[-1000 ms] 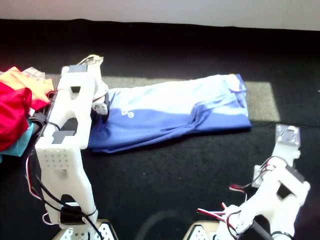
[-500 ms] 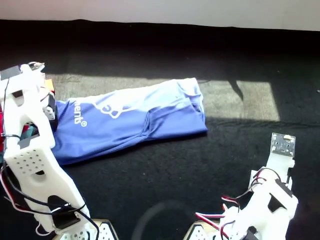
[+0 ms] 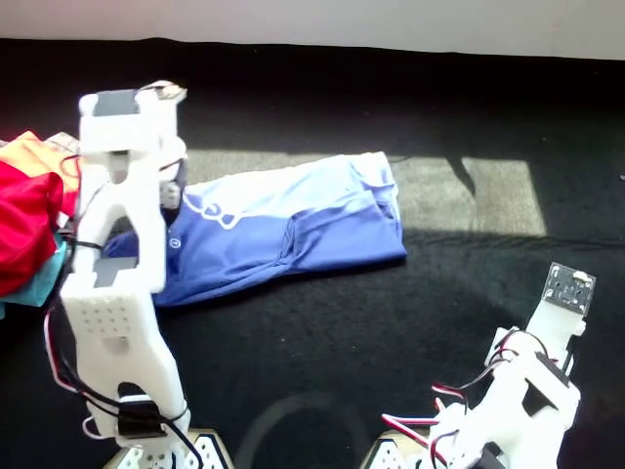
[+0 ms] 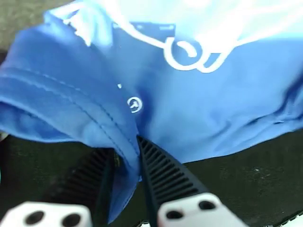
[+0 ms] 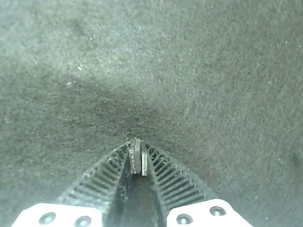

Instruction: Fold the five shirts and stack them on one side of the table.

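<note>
right gripper (image 5: 137,161) is sitting clenched, fingertips meeting, over the black felt table cover (image 5: 189,71) at 5 o'clock | left gripper (image 4: 124,152) is grasping the hem of the blue fabric shirt (image 3: 293,225) at 9 o'clock | the shirt is lying folded lengthwise across centre | red-and-orange garment pile (image 3: 24,220) is lying at the 9 o'clock edge

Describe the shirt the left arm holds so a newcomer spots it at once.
On the black table, across the sunlit strip, lies a blue shirt, one edge pinched in the left gripper. Unlike the red and orange pile beside it, it is folded lengthwise and bears white print.
</note>
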Controlling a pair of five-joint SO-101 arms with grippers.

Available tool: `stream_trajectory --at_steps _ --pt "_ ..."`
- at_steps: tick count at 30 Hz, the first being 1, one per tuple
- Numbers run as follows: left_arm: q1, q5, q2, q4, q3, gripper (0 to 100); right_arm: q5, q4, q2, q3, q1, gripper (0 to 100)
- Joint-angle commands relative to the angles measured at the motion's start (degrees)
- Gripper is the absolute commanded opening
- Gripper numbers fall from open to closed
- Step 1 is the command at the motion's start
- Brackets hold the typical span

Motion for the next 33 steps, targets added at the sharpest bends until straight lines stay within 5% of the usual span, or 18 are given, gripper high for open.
stream_trajectory --at_steps 1,7,15,33 --pt "9.45 0.53 -7.52 0.62 -2.24 1 -0.62 6.90 -0.04 -1.80 -1.10 0.6" --pt "23.87 0.53 -9.36 -0.53 -2.33 1 -0.62 6.99 0.04 -1.19 -3.91 0.6" --pt "34.33 0.53 -9.45 -14.15 -2.33 1 -0.62 6.99 0.31 -1.19 -3.91 0.6" --pt "36.09 0.44 1.80 -37.71 -2.33 1 -0.62 6.99 0.57 -1.19 -3.91 0.6"
